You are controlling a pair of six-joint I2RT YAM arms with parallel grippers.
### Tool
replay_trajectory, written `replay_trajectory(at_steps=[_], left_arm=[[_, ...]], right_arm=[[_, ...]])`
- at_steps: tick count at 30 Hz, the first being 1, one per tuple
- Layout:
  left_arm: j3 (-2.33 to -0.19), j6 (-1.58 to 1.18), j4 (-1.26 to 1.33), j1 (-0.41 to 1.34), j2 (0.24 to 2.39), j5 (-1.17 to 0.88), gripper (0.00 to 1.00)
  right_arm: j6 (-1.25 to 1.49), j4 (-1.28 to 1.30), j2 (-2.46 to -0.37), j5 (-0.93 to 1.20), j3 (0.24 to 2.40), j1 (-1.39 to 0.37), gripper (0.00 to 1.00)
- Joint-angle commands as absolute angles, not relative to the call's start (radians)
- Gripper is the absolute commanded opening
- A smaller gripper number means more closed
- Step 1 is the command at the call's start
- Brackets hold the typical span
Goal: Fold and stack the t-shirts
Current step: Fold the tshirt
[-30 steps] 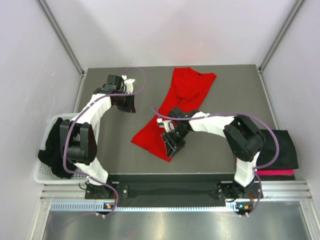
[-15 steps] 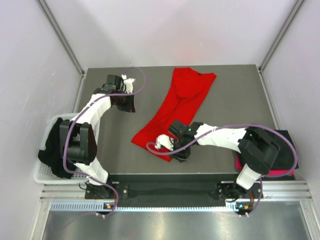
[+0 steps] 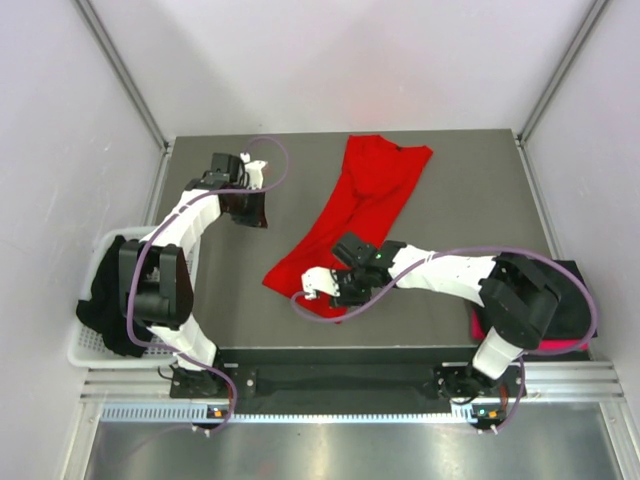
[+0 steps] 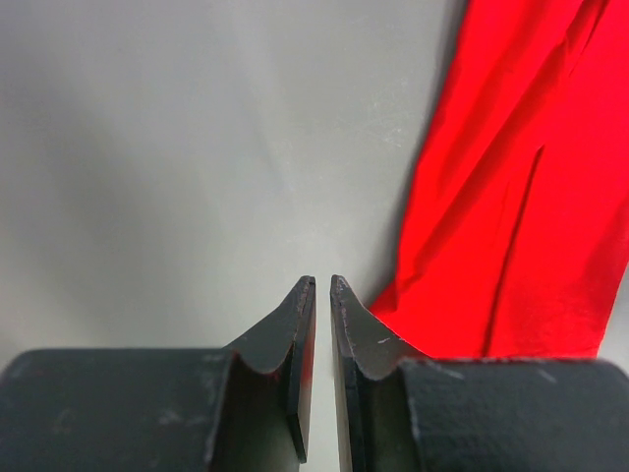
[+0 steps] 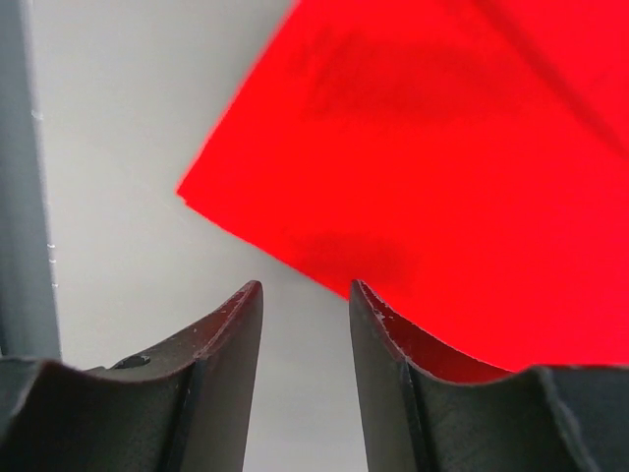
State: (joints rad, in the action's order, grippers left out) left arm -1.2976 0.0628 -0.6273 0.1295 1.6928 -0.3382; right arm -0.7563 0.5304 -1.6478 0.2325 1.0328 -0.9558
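Your right gripper (image 5: 305, 287) hangs with its fingers apart at the near corner of the bright red t-shirt (image 3: 368, 195), which lies stretched diagonally across the surface (image 3: 470, 200) from far centre to near left. Your left gripper (image 4: 321, 283) sits with its fingers almost together, only a thin slit between them, over bare surface near the shirt's left edge.

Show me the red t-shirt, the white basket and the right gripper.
red t-shirt (image 3: 372, 185): top view, on its wide far part.
white mesh basket (image 3: 90, 356): top view, near rim.
right gripper (image 5: 306, 289): right wrist view, midway between its fingertips.
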Motion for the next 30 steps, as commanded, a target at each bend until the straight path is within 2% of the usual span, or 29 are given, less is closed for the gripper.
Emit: replay_trajectory(at_steps=[1,5,25,28,29,30], left_arm=[[-1.287,0.077,-0.581,0.121,1.647,-0.339,0.17],[-1.290,0.074,-0.584,0.118,1.648,-0.342,0.17],[-1.272,0.069,-0.575,0.100,1.637,-0.336,0.17],[-1.264,0.066,-0.572,0.098,1.631,-0.337,0.17],[-1.261,0.064,-0.574,0.098,1.631,-0.339,0.17],[-1.259,0.064,-0.572,0.098,1.629,-0.339,0.16]], right_arm=[[-0.831,0.601,-1.660,0.356,1.112,-0.980,0.42],[-0.882,0.644,-1.684,0.414,1.132,-1.006,0.42],[-0.900,0.603,-1.787,0.417,1.124,-1.054,0.43],[-0.903,0.591,-1.802,0.403,1.118,-1.057,0.33],[-0.902,0.592,-1.807,0.396,1.120,-1.055,0.19],[-0.900,0.598,-1.810,0.390,1.118,-1.055,0.14]])
